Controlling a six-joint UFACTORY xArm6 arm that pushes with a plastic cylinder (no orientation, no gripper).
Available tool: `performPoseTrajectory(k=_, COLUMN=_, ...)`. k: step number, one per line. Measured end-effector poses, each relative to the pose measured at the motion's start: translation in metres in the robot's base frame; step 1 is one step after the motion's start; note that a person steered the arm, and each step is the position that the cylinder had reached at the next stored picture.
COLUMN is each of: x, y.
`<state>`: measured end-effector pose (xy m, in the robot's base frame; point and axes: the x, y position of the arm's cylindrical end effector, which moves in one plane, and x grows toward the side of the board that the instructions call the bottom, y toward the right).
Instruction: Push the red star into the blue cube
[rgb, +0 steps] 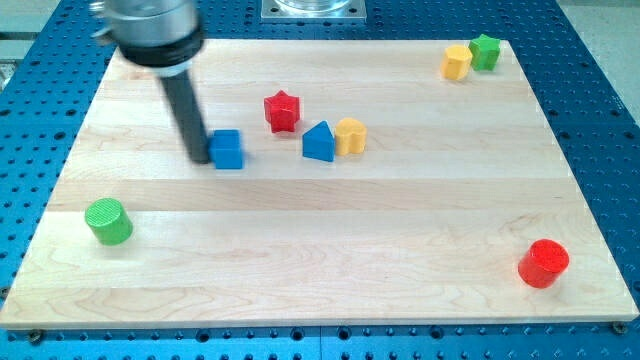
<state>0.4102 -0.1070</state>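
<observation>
The board is pale wood with a visible grain in long planks, smooth and with a soft matt sheen. Under it the table looks like blue metal, matt, with rows of small holes. The rod looks dark and matt, and its tip is just beside the blue cube. The collar above it seems grey metal, but it is blurred.

The red star, the blue cube and the green cylinder look like plastic, with fine ridges on the top faces.
</observation>
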Motion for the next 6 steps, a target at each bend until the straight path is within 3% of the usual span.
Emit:
performPoseTrajectory(k=1, x=-0.009, y=0.049)
performPoseTrajectory(k=2, x=-0.001, y=-0.019)
performPoseTrajectory(k=3, x=-0.057, y=-0.020)
performPoseTrajectory(k=4, x=-0.094, y=0.018)
performPoseTrajectory(k=5, x=-0.062, y=0.079)
performPoseTrajectory(k=6, x=-0.042, y=0.075)
